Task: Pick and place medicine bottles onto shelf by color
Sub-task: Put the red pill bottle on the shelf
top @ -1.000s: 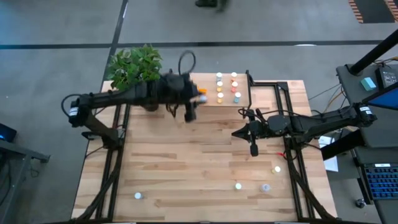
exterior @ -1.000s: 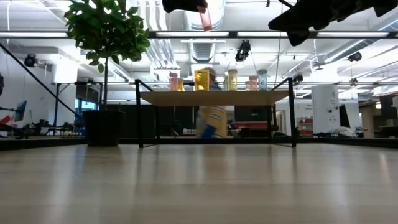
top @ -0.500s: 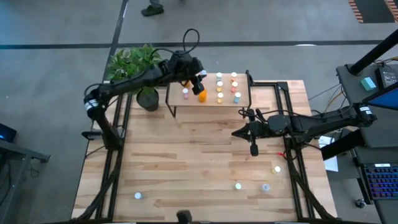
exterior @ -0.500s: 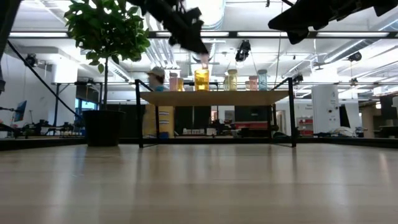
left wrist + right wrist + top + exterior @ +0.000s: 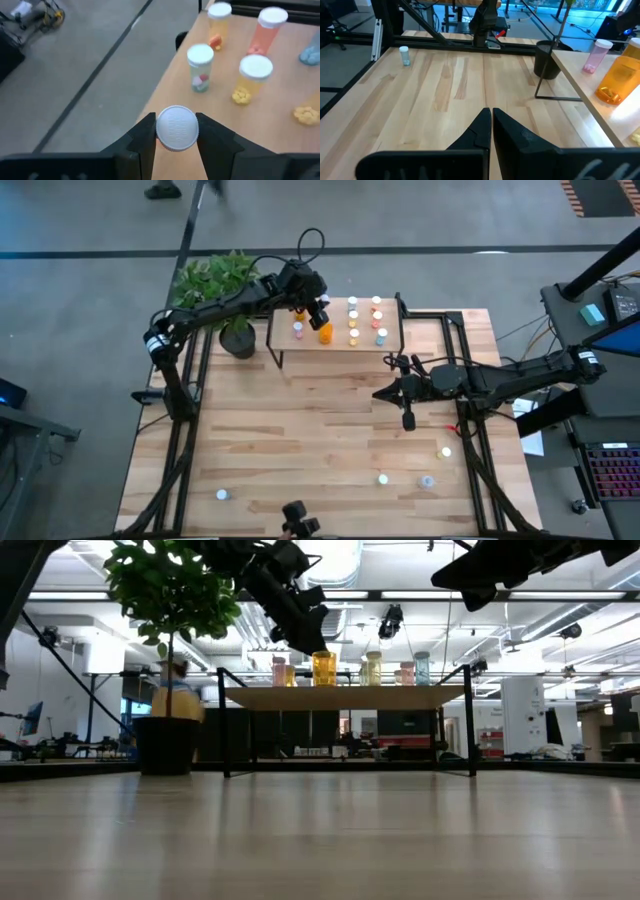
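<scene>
While the right gripper hangs pressed together, the left gripper pinches a round-capped bottle over the wooden shelf.

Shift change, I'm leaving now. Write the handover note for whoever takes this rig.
Left gripper: shut on a white-capped bottle, over the left half of the shelf; the bottle's colour is hidden.
Right gripper: shut, empty, hovering over the table, right of middle.
Done: about nine bottles stand on the shelf, among them the large orange bottle and a pink bottle.
Left: set down the held bottle, then fetch the four loose bottles on the table.
</scene>
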Controlling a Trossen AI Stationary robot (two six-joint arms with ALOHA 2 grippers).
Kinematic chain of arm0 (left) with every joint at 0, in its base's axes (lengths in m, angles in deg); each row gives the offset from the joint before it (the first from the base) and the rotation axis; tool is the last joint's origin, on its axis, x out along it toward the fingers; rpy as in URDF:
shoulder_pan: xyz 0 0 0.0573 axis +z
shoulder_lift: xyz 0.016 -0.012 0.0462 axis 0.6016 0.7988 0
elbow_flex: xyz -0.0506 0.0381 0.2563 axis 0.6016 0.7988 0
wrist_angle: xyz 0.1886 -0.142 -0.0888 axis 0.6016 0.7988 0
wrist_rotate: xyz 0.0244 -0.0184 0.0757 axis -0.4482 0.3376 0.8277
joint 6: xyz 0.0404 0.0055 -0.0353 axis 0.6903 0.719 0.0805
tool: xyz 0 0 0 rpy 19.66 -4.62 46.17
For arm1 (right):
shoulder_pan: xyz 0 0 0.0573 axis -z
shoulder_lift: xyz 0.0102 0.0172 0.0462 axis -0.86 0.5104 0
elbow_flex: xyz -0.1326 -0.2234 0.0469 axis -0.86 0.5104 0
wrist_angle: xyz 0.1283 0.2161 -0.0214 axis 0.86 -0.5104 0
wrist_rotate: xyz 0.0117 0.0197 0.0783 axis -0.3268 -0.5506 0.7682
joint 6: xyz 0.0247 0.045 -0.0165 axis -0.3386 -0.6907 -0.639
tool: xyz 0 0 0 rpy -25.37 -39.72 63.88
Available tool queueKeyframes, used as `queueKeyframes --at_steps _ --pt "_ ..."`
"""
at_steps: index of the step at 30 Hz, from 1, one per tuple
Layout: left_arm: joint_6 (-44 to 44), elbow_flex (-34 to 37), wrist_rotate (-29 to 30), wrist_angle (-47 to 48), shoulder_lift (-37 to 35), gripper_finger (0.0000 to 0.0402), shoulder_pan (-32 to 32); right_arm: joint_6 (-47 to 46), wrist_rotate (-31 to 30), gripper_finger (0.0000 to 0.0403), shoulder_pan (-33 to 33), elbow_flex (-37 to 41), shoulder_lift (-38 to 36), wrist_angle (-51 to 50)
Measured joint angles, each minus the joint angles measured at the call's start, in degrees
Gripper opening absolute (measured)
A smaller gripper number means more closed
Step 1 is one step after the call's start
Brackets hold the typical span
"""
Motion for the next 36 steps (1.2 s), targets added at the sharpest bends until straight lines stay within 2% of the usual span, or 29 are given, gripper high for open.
queueKeyframes --at_steps 6,11,17,26,36 --pt "-4.09 -1.12 -0.37 1.65 0.0 0.0108 0.2 0.0 0.0 0.0009 0.0 0.0 0.0 0.0" --pt "-4.88 -7.32 -1.11 9.17 -0.11 0.0108 0.2 0.33 -1.12 0.0009 0.02 0.0 0.0 0.07" --pt "-4.91 -14.16 -1.11 13.28 -0.23 0.0108 0.2 0.78 -1.95 0.0009 0.13 0.0 0.01 0.17" --pt "-6.45 -11.23 -1.57 13.12 0.39 0.0108 0.2 0.99 -1.95 0.0009 0.13 0.0 0.02 0.2" --pt "-7.55 -11.18 -1.72 11.9 5.55 0.0108 0.2 0.93 -1.95 0.0009 0.13 0.0 0.02 0.15"
